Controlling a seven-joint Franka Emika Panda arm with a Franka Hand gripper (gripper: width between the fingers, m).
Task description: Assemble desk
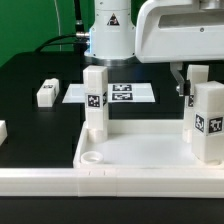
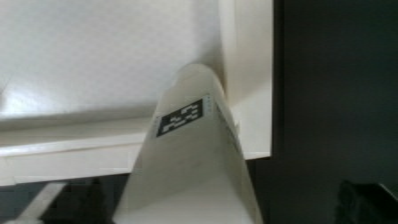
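Exterior view: the white plastic raised-rim tray tabletop [image 1: 140,150] holds three upright white square block legs, the left leg [image 1: 95,100] at a far corner and the two right legs [image 1: 208,122]. The gripper [image 1: 190,85] hangs just beside the latter, fingers apart, empty.

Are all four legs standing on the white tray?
No, one leg sits on the black table, off the tabletop.

A loose leg [image 1: 2,130] lies in the exterior view's left part. The marker board [image 1: 130,93] is partly covered by an upright leg [image 1: 95,98].
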